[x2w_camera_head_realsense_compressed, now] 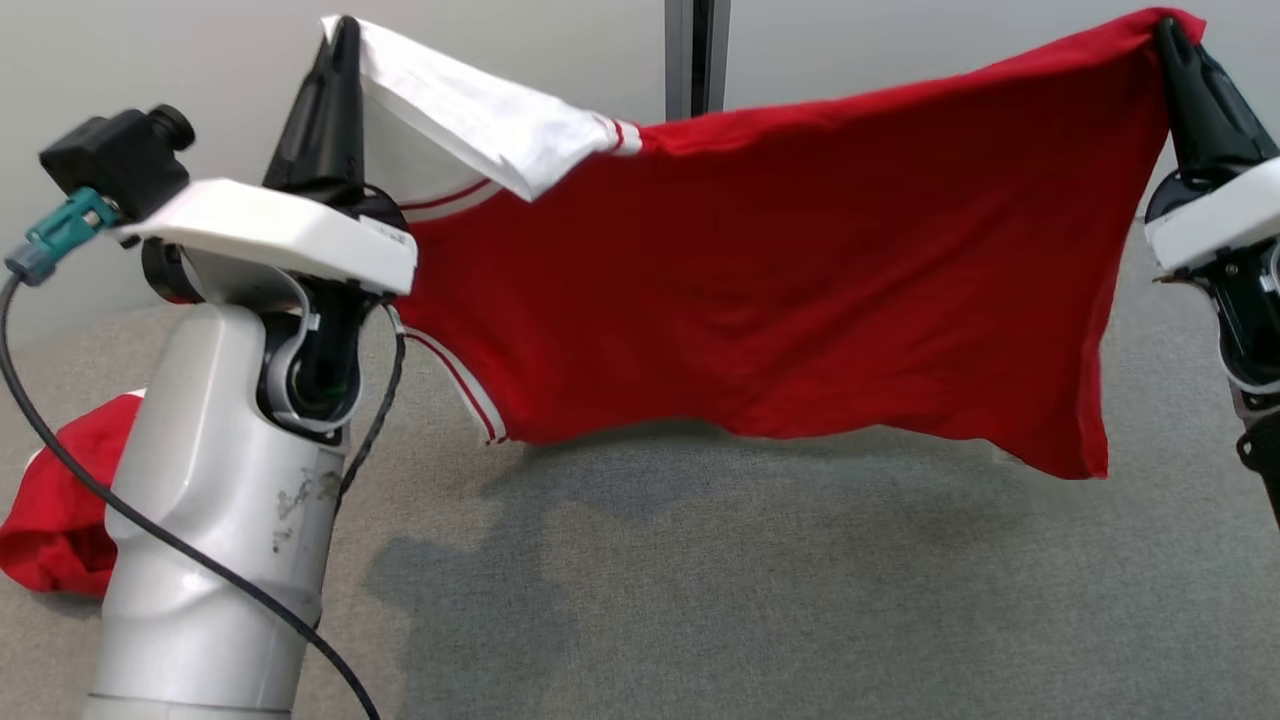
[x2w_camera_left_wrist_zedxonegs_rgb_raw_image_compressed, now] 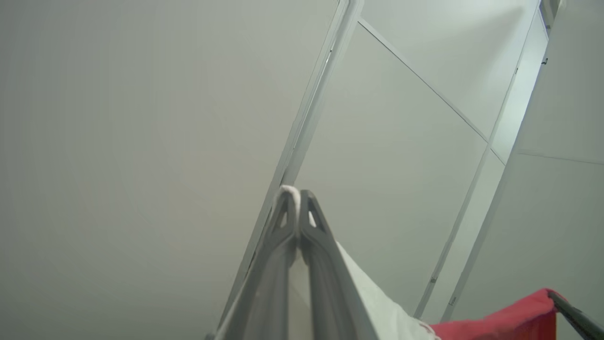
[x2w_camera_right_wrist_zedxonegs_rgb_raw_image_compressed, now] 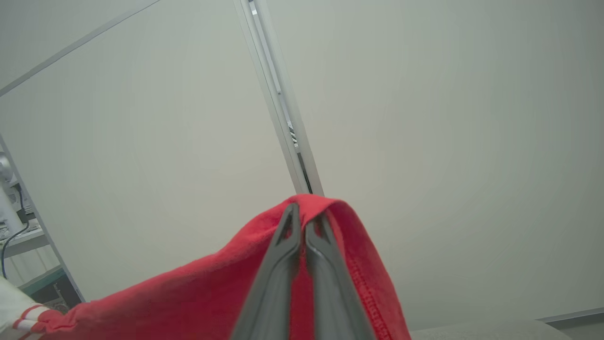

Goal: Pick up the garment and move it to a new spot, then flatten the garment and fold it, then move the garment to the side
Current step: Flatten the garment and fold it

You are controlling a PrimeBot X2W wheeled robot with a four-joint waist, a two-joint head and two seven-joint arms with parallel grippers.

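The garment is a red shirt with a white sleeve and red-and-white trim, stretched in the air above the grey table. My left gripper is shut on its white sleeve corner at the upper left. My right gripper is shut on the red hem corner at the upper right. The cloth sags between them, its lower edge hanging just above the table. In the left wrist view my left gripper pinches white cloth. In the right wrist view my right gripper pinches red cloth.
A second red cloth lies bunched on the table at the far left, partly behind my left forearm. A pale wall with a grey post stands close behind the table. A black cable hangs across my left arm.
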